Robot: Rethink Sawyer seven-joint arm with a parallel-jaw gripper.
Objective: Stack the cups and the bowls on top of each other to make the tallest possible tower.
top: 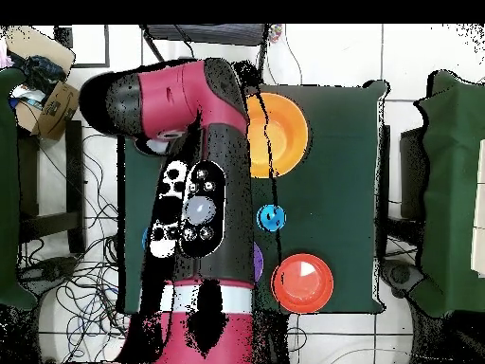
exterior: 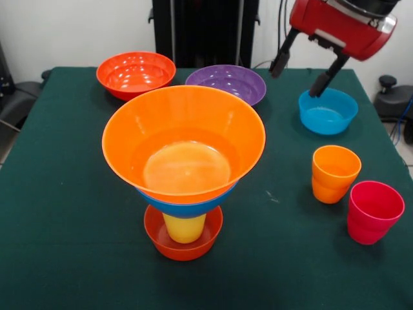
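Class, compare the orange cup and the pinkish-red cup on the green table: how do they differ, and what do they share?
Colour: the orange cup is orange, the pinkish-red cup pinkish red. Position: in the front view, the orange cup stands farther from the camera and closer to the small blue bowl; the pinkish-red cup stands nearer, towards the picture's right edge. Both are upright, empty, handleless, and stand apart from the tower.

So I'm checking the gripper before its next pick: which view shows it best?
The front view: the gripper hangs open high over the table, nearer the camera than the small teal-blue bowl, both black fingers plainly apart and holding nothing. In the overhead view the red and black arm covers that side of the table, so the gripper cannot be made out.
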